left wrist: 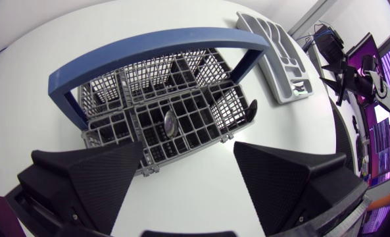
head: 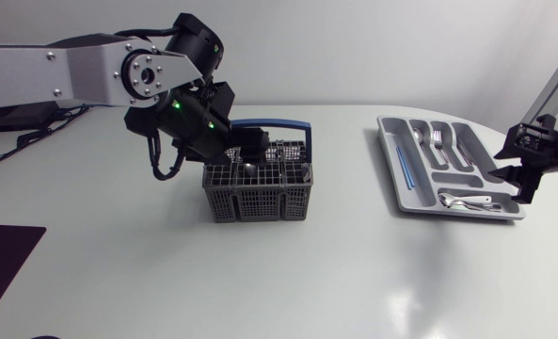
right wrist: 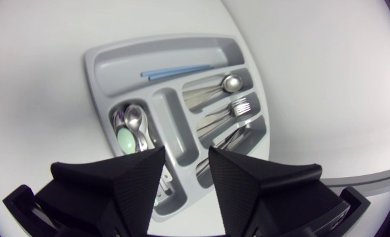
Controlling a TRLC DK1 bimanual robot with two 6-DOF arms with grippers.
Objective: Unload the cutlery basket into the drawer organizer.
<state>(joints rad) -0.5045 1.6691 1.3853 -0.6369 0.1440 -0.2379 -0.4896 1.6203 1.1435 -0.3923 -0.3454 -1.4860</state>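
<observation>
Left hand (left wrist: 188, 158): spread wide, holding nothing, poised over the cutlery basket (head: 260, 202), near its blue handle (left wrist: 148, 41).
Right hand (right wrist: 186, 158): fingers a narrow gap apart, empty, above one end of the drawer organizer (head: 389, 155).
Task's thing: one metal utensil (left wrist: 170, 123) stands in a middle cell of the basket, rounded end up. Other cutlery already lies in the organizer, well apart from the basket on the counter (head: 166, 282).
Risk: the fingers look broad for that cell, so they could catch the grid or handle and drag the basket along.
Risk: a pinch on the smooth rounded tip may slip — the utensil would drop back.
</observation>
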